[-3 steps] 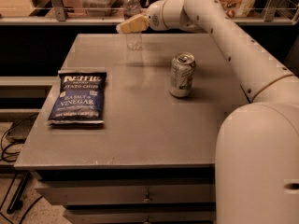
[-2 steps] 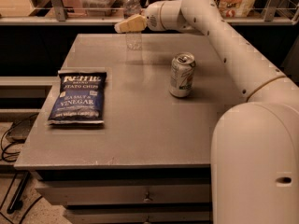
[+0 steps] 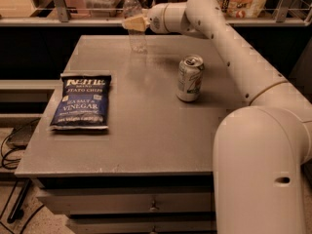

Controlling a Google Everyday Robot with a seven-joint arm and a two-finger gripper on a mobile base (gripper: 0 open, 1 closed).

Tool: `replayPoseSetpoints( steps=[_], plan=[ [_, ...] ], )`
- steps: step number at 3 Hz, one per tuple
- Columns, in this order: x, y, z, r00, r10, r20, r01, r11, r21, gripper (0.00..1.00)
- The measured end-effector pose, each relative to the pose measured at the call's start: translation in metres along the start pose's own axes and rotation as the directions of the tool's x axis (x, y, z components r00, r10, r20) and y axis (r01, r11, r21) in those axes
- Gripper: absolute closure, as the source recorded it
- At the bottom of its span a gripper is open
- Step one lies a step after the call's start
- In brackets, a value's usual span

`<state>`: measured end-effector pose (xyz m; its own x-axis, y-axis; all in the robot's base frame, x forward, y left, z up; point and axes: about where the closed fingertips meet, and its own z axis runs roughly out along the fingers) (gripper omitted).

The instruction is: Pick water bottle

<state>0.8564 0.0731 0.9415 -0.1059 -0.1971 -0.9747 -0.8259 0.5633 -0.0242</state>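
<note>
overlapping the upright water bottle [image 3: 138, 40], the gripper [image 3: 128, 23] hangs over the table [image 3: 146, 130].

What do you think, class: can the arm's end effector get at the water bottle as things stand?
Probably yes: the end effector is right at the water bottle, level with its upper half. The can and chip bag lie well aside.

The hand [image 3: 135, 23] is edging slightly leftward at the far edge of the worktop [image 3: 146, 130], drawing across the upper body of the water bottle [image 3: 138, 40]. The arm [image 3: 263, 169] is swinging left, its near segment filling more of the foreground.
</note>
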Motion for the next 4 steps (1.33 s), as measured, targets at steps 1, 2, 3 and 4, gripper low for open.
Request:
replayPoseSetpoints(
  steps=[1, 2, 3, 4],
  plan=[
    [-0.003, 0.003, 0.004, 1.000, 0.002, 0.010, -0.002, 0.9999, -0.012, 0.64],
    [-0.031, 0.013, -0.006, 0.999, -0.034, 0.028, 0.035, 0.9986, -0.040, 0.88],
    [-0.083, 0.034, -0.035, 0.989, -0.135, 0.059, 0.140, 0.9869, -0.080, 1.00],
    [-0.142, 0.061, -0.075, 0.965, -0.239, 0.107, 0.252, 0.9593, -0.128, 1.00]
  ],
)
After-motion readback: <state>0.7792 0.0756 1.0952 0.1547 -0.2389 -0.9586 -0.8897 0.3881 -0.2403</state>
